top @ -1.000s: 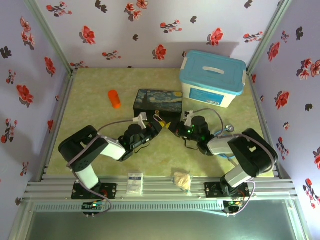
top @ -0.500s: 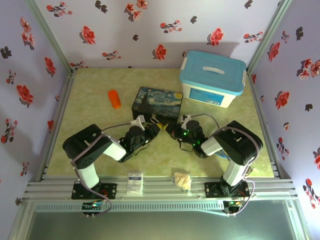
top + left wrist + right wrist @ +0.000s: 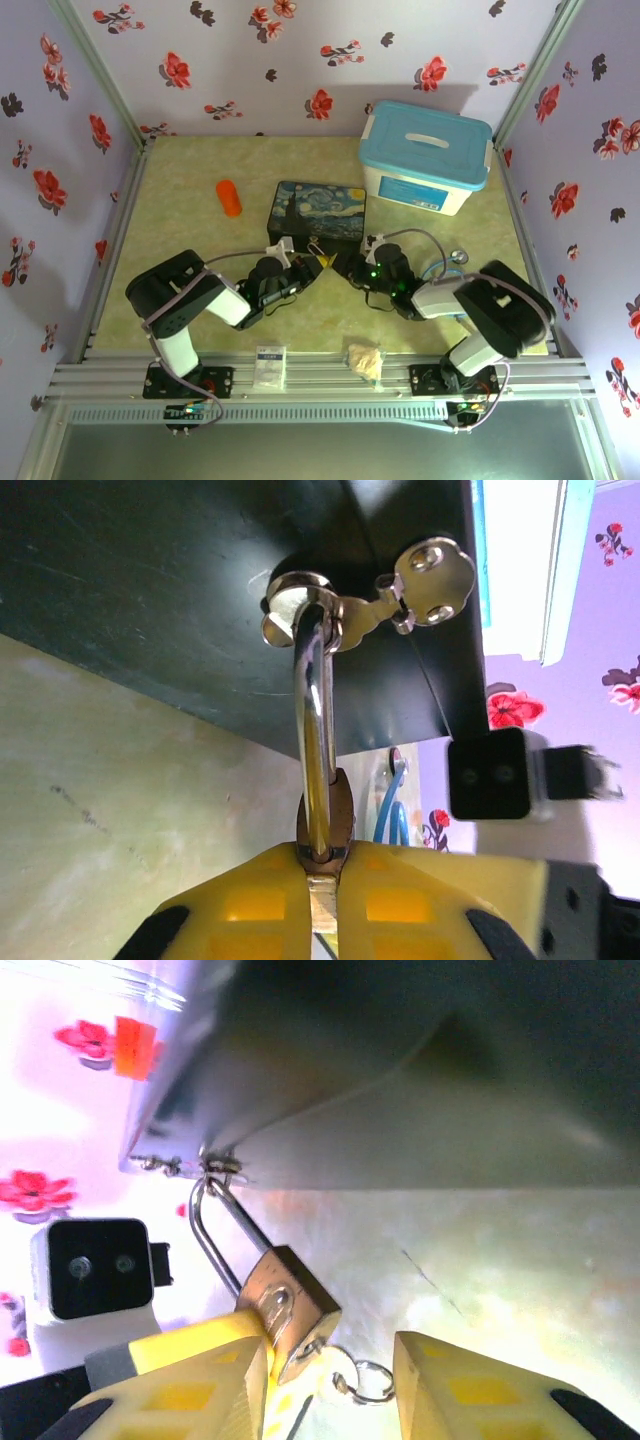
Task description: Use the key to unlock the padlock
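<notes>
The brass padlock (image 3: pixel 285 1305) hangs by its silver shackle (image 3: pixel 315 710) from the metal latch (image 3: pixel 400 590) on the front of the dark painted box (image 3: pixel 320 210). My left gripper (image 3: pixel 322 855) is shut on the padlock body (image 3: pixel 322 825), seen edge-on between the yellow fingers. My right gripper (image 3: pixel 330 1390) is open, one finger (image 3: pixel 205 1385) beside the padlock and the other (image 3: pixel 480 1390) well clear. A small silver ring (image 3: pixel 367 1380) dangles at the padlock's bottom by the keyhole; the key's blade I cannot make out. From above, the left gripper (image 3: pixel 308 266) and right gripper (image 3: pixel 352 266) meet at the box front.
A white bin with a blue lid (image 3: pixel 425 158) stands at the back right, close behind the box. An orange cylinder (image 3: pixel 229 197) lies at the left. A crumpled scrap (image 3: pixel 364 358) and a small card (image 3: pixel 270 366) rest at the near edge.
The right arm's elbow has swung back out to the right, and both grippers have edged slightly nearer. The left gripper stays at the box front.
</notes>
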